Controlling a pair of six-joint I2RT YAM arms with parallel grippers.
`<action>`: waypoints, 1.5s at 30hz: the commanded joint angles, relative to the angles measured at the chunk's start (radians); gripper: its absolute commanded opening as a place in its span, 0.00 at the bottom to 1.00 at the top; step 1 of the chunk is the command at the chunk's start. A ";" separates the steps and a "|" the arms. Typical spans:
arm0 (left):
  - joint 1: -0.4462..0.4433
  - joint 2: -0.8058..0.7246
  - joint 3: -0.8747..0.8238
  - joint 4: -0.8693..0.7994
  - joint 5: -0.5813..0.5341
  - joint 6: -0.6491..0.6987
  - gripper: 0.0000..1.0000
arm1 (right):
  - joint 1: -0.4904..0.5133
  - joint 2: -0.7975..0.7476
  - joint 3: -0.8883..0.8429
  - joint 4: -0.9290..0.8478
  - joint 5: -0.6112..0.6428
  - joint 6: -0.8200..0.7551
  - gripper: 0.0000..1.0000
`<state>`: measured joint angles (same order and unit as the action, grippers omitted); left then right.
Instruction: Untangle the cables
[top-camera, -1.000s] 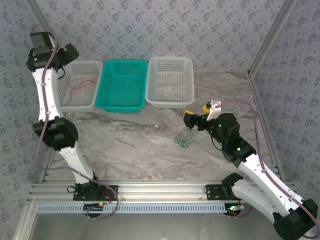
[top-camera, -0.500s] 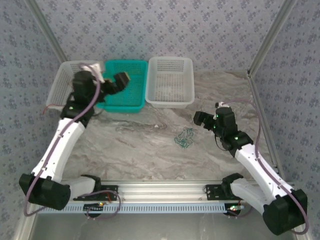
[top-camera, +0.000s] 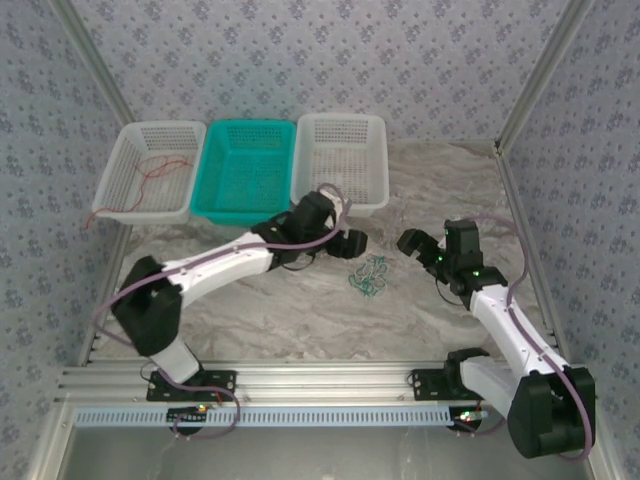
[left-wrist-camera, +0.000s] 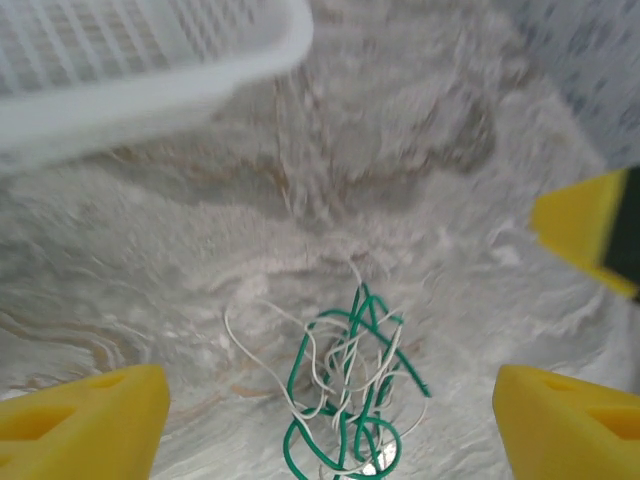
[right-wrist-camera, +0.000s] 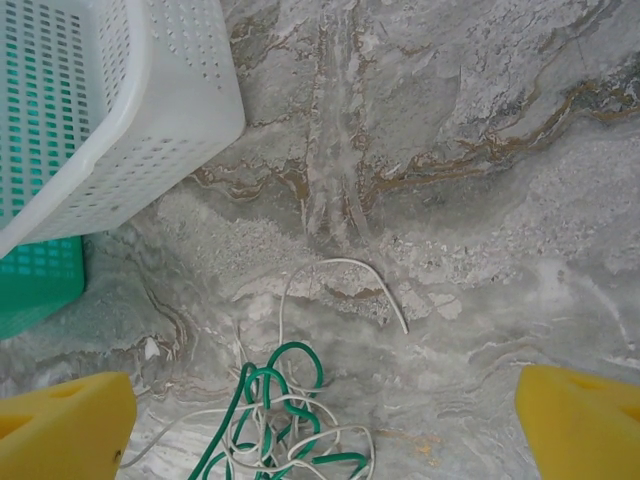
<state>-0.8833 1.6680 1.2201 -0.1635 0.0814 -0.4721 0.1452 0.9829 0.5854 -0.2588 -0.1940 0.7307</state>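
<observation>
Yellow pads are framing both wrist views. My left gripper (left-wrist-camera: 330, 425) is hanging with its fingers (left-wrist-camera: 85, 430) spread wide, and my right gripper (right-wrist-camera: 322, 430) is standing just as wide. Neither is pinching anything.

The tangle (left-wrist-camera: 345, 400) is lying on the table (top-camera: 250, 300) just below and between the left pads, untouched. In the left wrist view I am seeing it whole, with a green cable (left-wrist-camera: 296, 375) looping through pale strands. The right wrist view is cutting off its lower part. That view is showing a loose end of the white cable (right-wrist-camera: 340, 263) arching away from the knot and away from the white basket (right-wrist-camera: 150, 100). It is also catching a corner of the teal basket (right-wrist-camera: 35, 270) beside that one.

From above, my two grippers are facing each other across the tangle, the left arm reaching far over to the right. Only this view is taking in the red cable (top-camera: 150, 170). It is lying apart in the left basket (top-camera: 150, 213), with one end trailing over the near left corner.

A metal rail (top-camera: 300, 380) is running along the near edge, where my bases are bolted. The tabletop is showing grey marble veined with brown. The three baskets are sitting in a row at its far side. Walls (top-camera: 300, 60) papered in a blue-grey flower pattern are closing in the back and sides, with metal posts in the corners.
</observation>
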 joint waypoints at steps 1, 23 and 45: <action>-0.026 0.076 0.094 0.025 -0.020 0.043 0.80 | -0.010 -0.030 -0.007 -0.010 -0.004 0.008 1.00; -0.028 0.217 0.143 0.028 0.047 -0.028 0.00 | -0.006 -0.030 -0.039 0.064 -0.022 -0.054 1.00; -0.020 -0.062 0.214 -0.155 0.042 -0.131 0.00 | 0.523 0.088 -0.225 0.830 0.158 -0.581 1.00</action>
<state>-0.9096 1.6539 1.4094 -0.2909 0.1005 -0.5907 0.6586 1.0245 0.3538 0.3782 -0.0650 0.2150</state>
